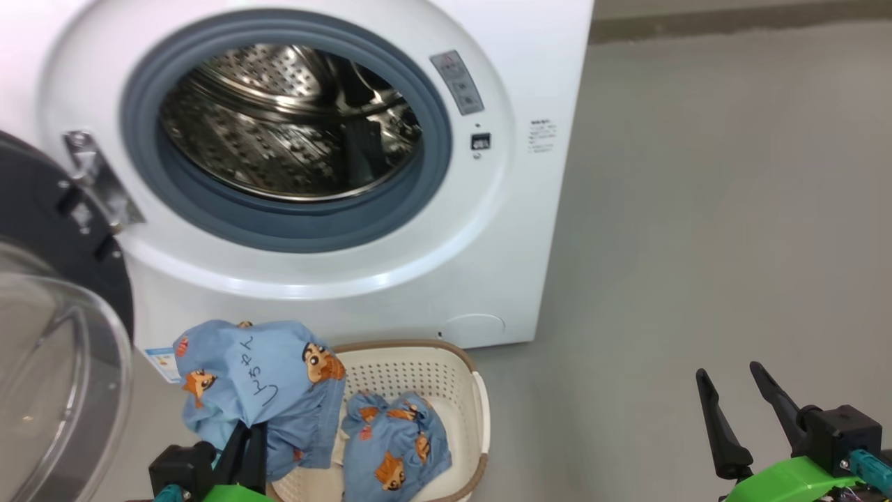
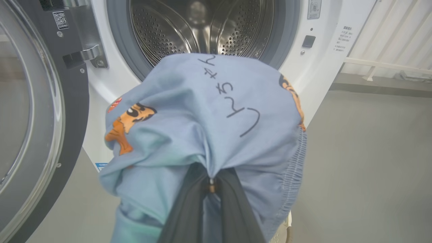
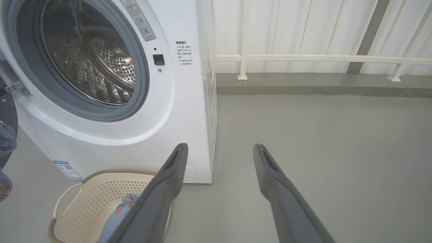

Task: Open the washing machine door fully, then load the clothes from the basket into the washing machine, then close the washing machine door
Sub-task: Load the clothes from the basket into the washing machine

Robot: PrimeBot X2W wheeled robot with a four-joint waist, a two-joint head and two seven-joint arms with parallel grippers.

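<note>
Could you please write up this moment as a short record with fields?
Door: large round glossy black washing machine door, swung open to the left
Drum: perforated steel drum of the white front-loading machine, no clothes seen inside
Left claw: shut on a light blue cartoon-print garment, lifted before the drum opening
Basket: cream perforated plastic basket, one more blue printed piece inside
Right claw: open, empty, over the grey floor
</note>
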